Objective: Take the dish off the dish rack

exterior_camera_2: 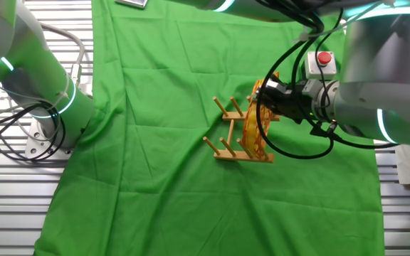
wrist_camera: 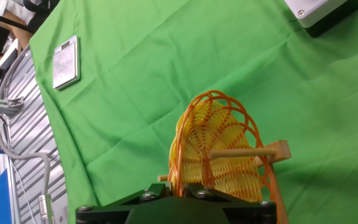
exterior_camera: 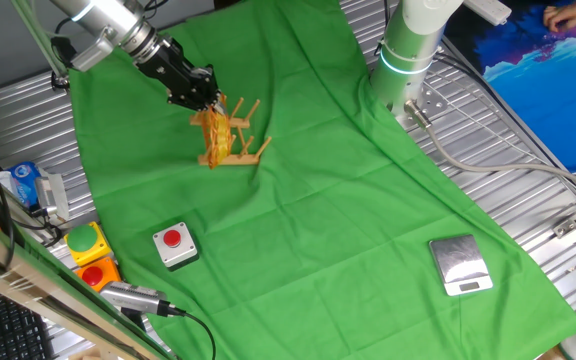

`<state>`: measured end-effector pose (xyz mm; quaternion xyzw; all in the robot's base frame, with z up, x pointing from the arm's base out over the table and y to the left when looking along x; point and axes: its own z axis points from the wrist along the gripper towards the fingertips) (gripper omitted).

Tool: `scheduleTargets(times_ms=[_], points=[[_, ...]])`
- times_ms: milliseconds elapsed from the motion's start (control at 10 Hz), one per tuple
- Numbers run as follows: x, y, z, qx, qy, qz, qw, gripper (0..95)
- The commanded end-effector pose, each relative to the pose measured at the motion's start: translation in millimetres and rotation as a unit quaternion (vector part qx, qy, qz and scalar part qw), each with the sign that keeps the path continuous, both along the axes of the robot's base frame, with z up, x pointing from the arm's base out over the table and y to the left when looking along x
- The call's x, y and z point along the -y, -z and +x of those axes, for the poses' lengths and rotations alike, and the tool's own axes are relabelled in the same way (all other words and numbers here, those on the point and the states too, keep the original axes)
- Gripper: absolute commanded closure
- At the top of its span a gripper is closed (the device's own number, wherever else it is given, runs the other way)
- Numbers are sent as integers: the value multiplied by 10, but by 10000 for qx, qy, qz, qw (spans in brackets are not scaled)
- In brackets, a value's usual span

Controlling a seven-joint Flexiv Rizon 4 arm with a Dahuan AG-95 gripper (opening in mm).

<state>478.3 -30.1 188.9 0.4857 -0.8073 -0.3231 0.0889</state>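
Silver-grey arm (exterior_camera: 103, 25), black hand (exterior_camera: 208, 100), black cables (exterior_camera_2: 290, 92).

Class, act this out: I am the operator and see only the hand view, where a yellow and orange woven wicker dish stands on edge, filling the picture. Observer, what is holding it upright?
Observer: The yellow and orange woven wicker dish stands between upright pegs of a small light-brown wooden rack, whose flat base lies on the green cloth.
Operator: Where is my gripper on it?
Observer: The black two-finger gripper sits at the dish's upper rim; it is closed on it.
Operator: Is the rack full?
Observer: No. The other fixed view shows more pegs standing bare on the side of the dish away from the gripper.
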Motion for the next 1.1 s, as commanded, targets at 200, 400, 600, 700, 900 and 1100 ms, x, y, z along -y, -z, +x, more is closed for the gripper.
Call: scheduleTargets(times_ms=[200,400,600,700,900,1100], points=[[-21,-14,-5,-25,22,-36,10000,950],[-33,-22,-10,-27,34,-35,10000,950],[-43,-48,-13,-43,54,-51,10000,950],[-48,-61,-15,-52,66,-55,9999,950],[-58,-89,-18,-62,81,-50,9999,950],[-68,-115,-21,-76,97,-44,9999,950]])
